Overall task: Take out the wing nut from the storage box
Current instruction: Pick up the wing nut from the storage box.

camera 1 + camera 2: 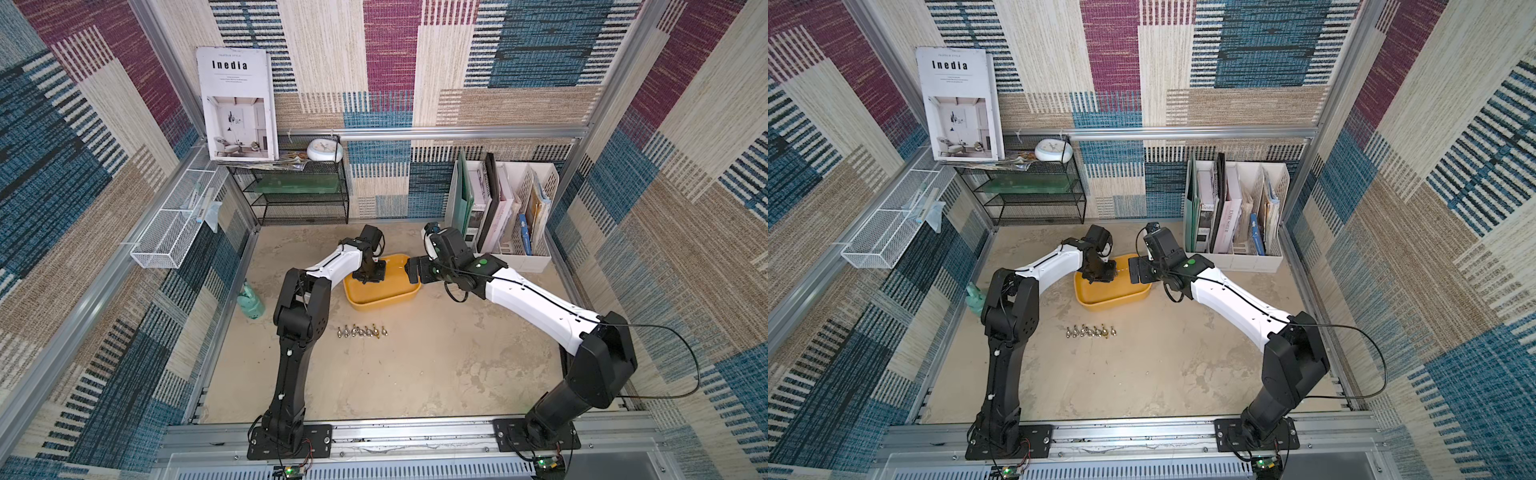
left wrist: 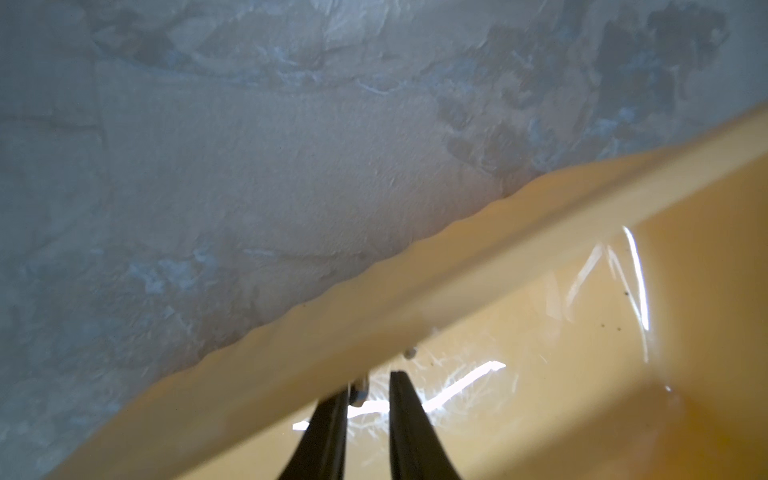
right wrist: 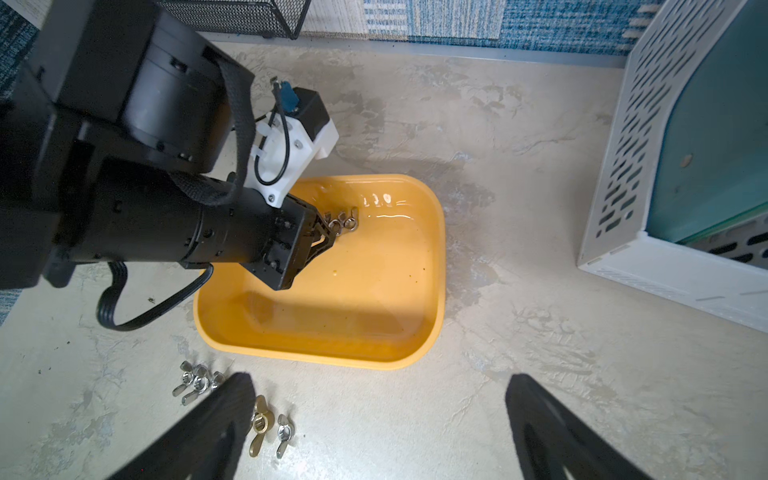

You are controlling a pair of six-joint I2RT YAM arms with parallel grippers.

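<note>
left jaws — wing nut (image 3: 349,221) at their tips

From high over the front edge of the counter (image 1: 415,374), both top views look down on the whole cell. Both wrist views share the storage box (image 3: 316,357): the left close against its rim, the right from higher up.

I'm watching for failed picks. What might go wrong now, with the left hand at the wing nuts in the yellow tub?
The wing nuts sit bunched close to a wall of the storage box, so the left hand may catch two, or only a wing, and drop it. Its tips are close to that wall and could shove the box.
</note>
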